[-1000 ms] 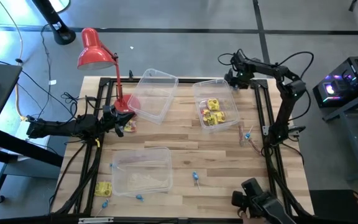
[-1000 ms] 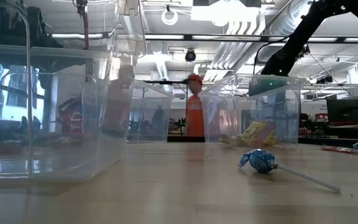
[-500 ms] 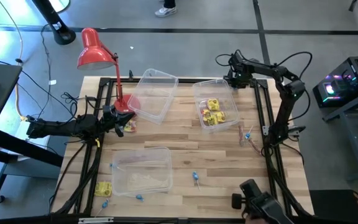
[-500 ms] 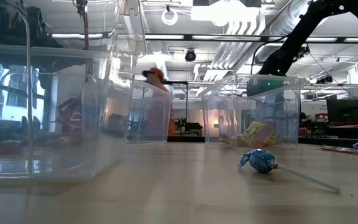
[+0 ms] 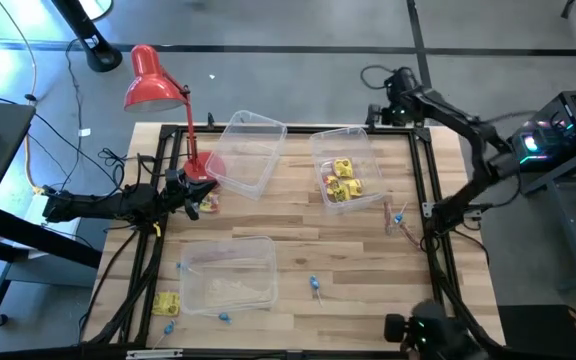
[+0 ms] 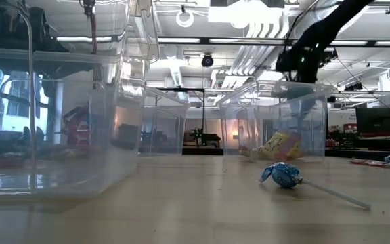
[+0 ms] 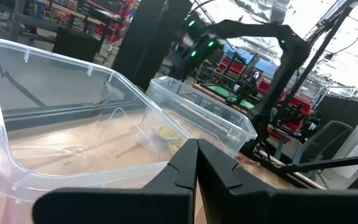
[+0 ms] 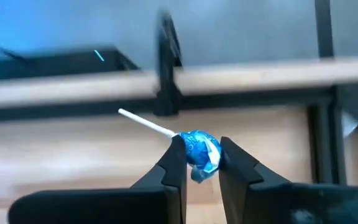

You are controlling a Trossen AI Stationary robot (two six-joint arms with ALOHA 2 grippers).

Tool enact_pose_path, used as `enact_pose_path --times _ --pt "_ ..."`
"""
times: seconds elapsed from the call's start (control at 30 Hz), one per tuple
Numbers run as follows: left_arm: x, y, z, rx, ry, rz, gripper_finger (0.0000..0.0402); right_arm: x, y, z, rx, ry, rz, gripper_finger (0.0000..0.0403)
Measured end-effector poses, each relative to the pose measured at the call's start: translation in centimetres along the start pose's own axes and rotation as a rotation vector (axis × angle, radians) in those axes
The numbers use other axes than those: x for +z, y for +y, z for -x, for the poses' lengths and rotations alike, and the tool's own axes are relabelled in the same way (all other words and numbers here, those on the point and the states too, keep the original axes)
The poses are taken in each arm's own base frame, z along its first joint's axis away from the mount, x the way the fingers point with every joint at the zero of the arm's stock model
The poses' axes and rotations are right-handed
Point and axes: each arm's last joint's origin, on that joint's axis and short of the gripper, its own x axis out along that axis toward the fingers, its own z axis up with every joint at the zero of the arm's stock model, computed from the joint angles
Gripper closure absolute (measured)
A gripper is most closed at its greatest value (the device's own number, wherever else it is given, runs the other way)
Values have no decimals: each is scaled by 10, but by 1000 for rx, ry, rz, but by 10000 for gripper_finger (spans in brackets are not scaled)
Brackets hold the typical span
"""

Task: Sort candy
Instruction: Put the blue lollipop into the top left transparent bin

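Observation:
My right gripper [image 5: 386, 108] is above the table's far right corner, shut on a blue-wrapped lollipop [image 8: 199, 152]. My left gripper [image 5: 200, 196] waits at the table's left side beside the far-left clear bin [image 5: 246, 150]; its fingers [image 7: 196, 167] are shut and empty. Yellow packets [image 5: 342, 180] lie in the far-right bin [image 5: 318, 150]. The near bin [image 5: 230, 275] is empty. A yellow packet [image 5: 165, 303], blue pieces [image 5: 314, 286] and red-pink sticks [image 5: 395, 215] lie loose on the table. The nearest blue lollipop [image 6: 282, 174] lies on its side. My right gripper pinches the lollipop's blue wrapped head [image 8: 197, 144] between its two fingers. The white stick [image 8: 145, 123] sticks out past the fingertips. The lollipop is lifted clear of the table.
A red desk lamp [image 5: 153, 85] stands at the far left corner, its base beside the far-left bin. A black frame rail [image 5: 418, 170] runs along the table's right edge. Open wood lies in the middle of the table [image 5: 298, 230].
My right gripper has risen from beside the far-right bin and gone toward the table's far edge, now shut on the blue lollipop. A person who walked past behind the table has gone out of view.

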Motion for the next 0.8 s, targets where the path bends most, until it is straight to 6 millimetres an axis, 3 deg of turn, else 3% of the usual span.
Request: enact_pose_path --times 0.17,0.33,0.47,0.57,0.8 --pt "0 0 0 0 0 0 402 7 15 57 294 -234 -2 363" --pt "0 0 0 0 0 0 401 -6 62 89 649 -332 94 364" --pt "0 0 0 0 0 0 402 -39 115 93 827 -312 237 401" --pt "0 0 0 0 0 0 401 -67 153 89 945 -299 338 399" --pt "0 0 0 0 -1 0 402 -102 206 62 1080 -248 355 399"
